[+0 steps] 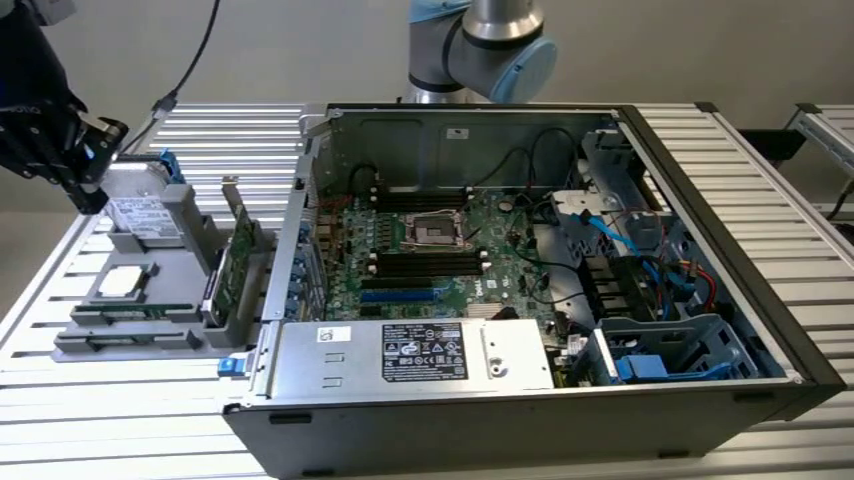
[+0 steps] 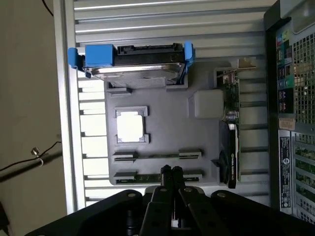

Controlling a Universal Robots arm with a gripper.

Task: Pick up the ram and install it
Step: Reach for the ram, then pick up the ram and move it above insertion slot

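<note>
Ram [image 2: 147,178] sits slotted in the tray [image 2: 167,128], long axis toward the case [image 2: 295,98].

- Setting: a robotics laboratory or test cell, not a home or an office.
- The surface [image 1: 801,250] is a bench built of ribbed aluminium profiles.
- An industrial robot arm [image 1: 487,45] stands behind an open computer case [image 1: 441,125] with its motherboard [image 1: 427,250] exposed.
- A grey moulded fixture tray [image 1: 134,325] presents loose computer components in dedicated slots.
- A black pincer [image 2: 171,170] hangs near that tray.
- A bare grey wall [image 1: 307,50] forms the backdrop.
</note>
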